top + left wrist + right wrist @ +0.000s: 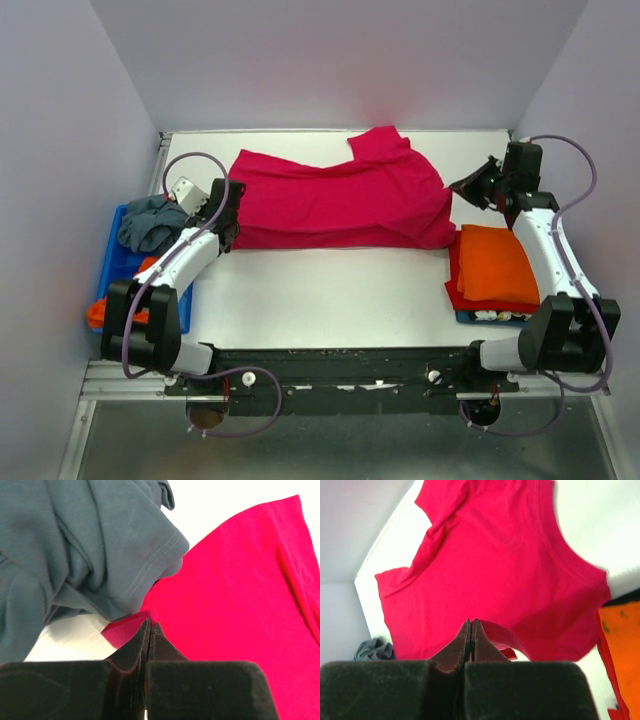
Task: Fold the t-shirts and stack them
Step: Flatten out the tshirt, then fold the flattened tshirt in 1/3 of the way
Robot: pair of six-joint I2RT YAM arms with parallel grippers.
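A crimson t-shirt (340,200) lies spread across the back of the table, doubled over along its near edge. My left gripper (224,208) is shut on its left corner, which shows pinched in the left wrist view (151,624). My right gripper (464,188) is shut on the shirt's right edge, held between the closed fingertips in the right wrist view (471,622). The shirt fills most of both wrist views (240,590) (490,560). A folded orange t-shirt (497,262) sits on top of a folded red one (455,285) at the right.
A blue bin (118,262) stands at the left edge and holds a crumpled grey t-shirt (150,222) and some orange cloth (96,312). The grey shirt (90,545) lies right beside my left gripper. White walls enclose the table at the back and sides.
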